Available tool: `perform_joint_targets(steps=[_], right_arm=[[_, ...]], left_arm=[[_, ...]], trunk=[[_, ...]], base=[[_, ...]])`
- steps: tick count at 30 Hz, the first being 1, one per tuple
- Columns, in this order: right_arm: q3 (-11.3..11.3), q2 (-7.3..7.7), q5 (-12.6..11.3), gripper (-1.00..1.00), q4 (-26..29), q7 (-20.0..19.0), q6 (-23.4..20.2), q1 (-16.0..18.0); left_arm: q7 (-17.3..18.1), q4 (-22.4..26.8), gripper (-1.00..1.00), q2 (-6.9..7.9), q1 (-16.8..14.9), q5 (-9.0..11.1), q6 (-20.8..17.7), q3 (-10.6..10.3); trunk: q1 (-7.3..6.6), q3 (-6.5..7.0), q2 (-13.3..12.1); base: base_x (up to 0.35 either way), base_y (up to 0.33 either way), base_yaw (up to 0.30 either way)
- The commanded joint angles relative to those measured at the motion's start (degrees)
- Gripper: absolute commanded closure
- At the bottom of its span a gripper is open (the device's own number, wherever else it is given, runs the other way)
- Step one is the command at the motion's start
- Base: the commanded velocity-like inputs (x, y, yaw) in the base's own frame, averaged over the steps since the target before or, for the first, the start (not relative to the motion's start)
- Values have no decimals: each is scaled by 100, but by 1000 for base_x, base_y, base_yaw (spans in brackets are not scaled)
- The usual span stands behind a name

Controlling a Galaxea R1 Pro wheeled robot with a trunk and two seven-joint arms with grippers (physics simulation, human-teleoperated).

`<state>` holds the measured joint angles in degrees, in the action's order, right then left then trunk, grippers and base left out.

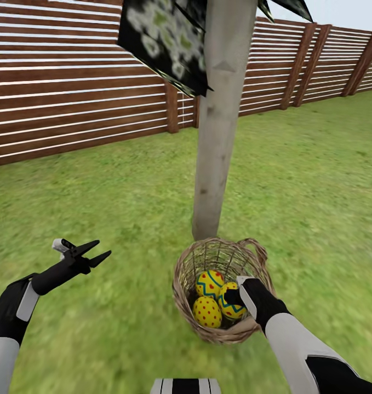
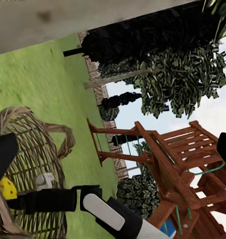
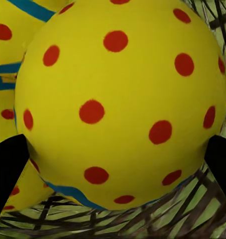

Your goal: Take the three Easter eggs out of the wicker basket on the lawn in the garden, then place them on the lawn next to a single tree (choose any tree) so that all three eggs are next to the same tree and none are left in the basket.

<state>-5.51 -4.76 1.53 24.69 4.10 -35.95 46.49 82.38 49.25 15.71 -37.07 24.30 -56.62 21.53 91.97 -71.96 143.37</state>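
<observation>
The wicker basket (image 1: 186,284) stands on the lawn (image 1: 114,191) right at the foot of the pale tree trunk (image 1: 218,137). Three yellow Easter eggs lie inside it: one at the back (image 1: 209,283), one in front (image 1: 206,312), one on the right (image 1: 232,307). My right gripper (image 1: 236,291) reaches into the basket from the right. In the right wrist view it is closed (image 3: 113,164), its black fingertips (image 3: 5,172) gripping a dotted egg (image 3: 122,99). My left gripper (image 1: 102,248) hangs open over the grass left of the basket. The left wrist view shows the basket (image 2: 28,144) and an egg (image 2: 7,188).
A brown slatted fence (image 1: 70,93) runs behind the tree and along the right. Dark foliage (image 1: 164,38) hangs overhead. Open grass lies all around the trunk. The left wrist view shows a red-brown playset (image 2: 177,154) and dark trees (image 2: 182,74).
</observation>
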Motion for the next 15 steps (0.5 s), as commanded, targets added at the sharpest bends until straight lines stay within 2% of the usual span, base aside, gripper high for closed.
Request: perform_joint_targets(steps=[1, 4, 7, 15], right_arm=[[-38, -7, 23, 100, 11, 12, -27, 1], [-38, -7, 23, 100, 19, 21, -27, 1], [-16, -7, 22, 100, -14, 29, -16, 9], [-11, -7, 32, 100, -44, 38, 0, 27]], left_arm=[[15, 2, -100, 2, -2, 5, -60, 0], [15, 6, -100, -6, -2, 5, -60, 0], [42, 6, -100, -4, -2, 35, -51, 7], [33, 6, -100, -6, -2, 27, -51, -26]], trunk=[[-4, 18, 0], [-12, 85, -4], [-12, 84, -4], [-55, 256, -60]], base=[[-14, 0, 0], [-2, 0, 0], [0, 0, 0], [0, 0, 0]])
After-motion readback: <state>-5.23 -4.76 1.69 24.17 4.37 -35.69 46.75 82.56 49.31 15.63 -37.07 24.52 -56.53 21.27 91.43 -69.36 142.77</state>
